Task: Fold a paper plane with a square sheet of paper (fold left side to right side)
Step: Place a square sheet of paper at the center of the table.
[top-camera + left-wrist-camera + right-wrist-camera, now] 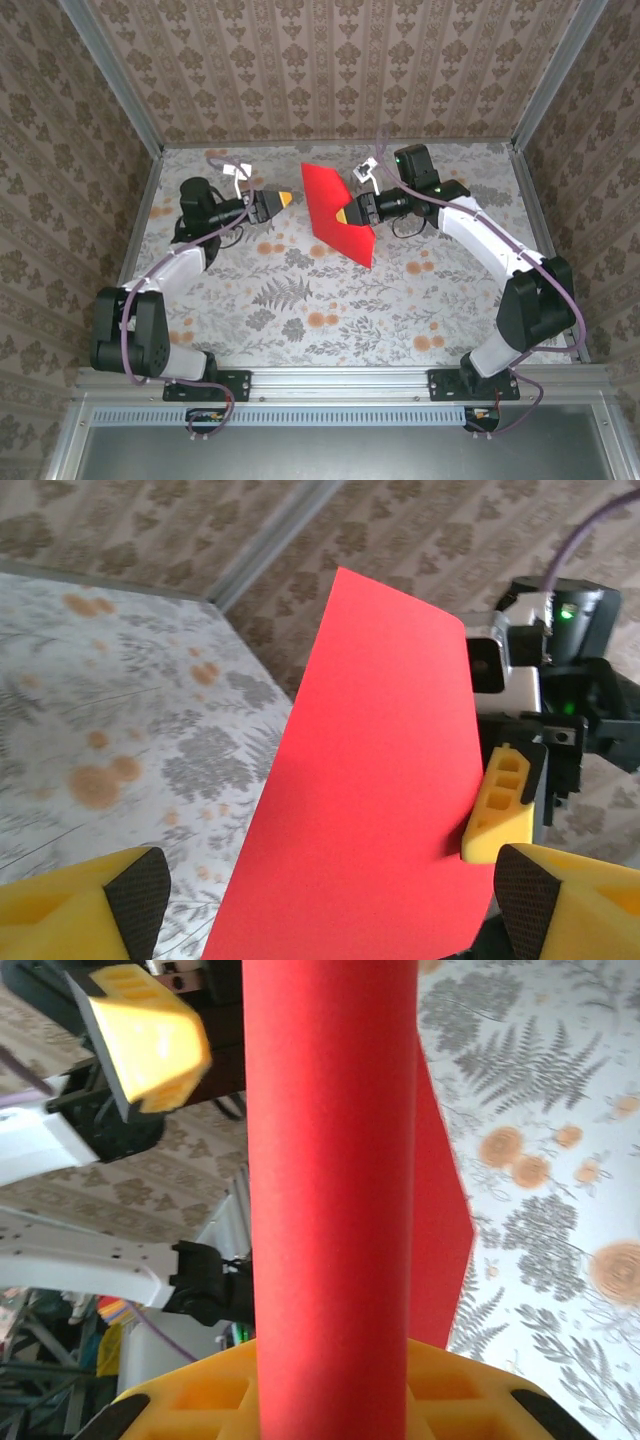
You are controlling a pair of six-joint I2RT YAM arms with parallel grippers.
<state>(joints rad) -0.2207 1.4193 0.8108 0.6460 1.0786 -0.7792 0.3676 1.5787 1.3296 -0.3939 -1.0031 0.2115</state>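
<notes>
Right claw (347, 216) is clamped on the paper (328, 195), pinching it at its right-hand edge. The red sheet is up off the tabletop (300, 300), standing tilted rather than lying flat. From above, its long run goes diagonally from a far-left corner down to a near-right corner. Whether that low corner touches the surface, I can't tell. In the right wrist view the sheet rises out of the yellow fingers bowed into a curve, not a crisp crease.

Left claw (283, 199) is released and holding nothing. In its own wrist view the two pads (135, 885) stand wide, with the sheet's broad red face straight ahead of the gap.

So here's the geometry that matters: the paper lies just to the right of the left claw, near but apart, and its free left edge is the side facing that claw. The right arm has the grip; the left arm is free and close. For a left-to-right fold, I'd say the left claw has to take that free edge and carry it across toward the right claw's side. The risk is the floppy sheet twisting in that one-edge grip.
</notes>
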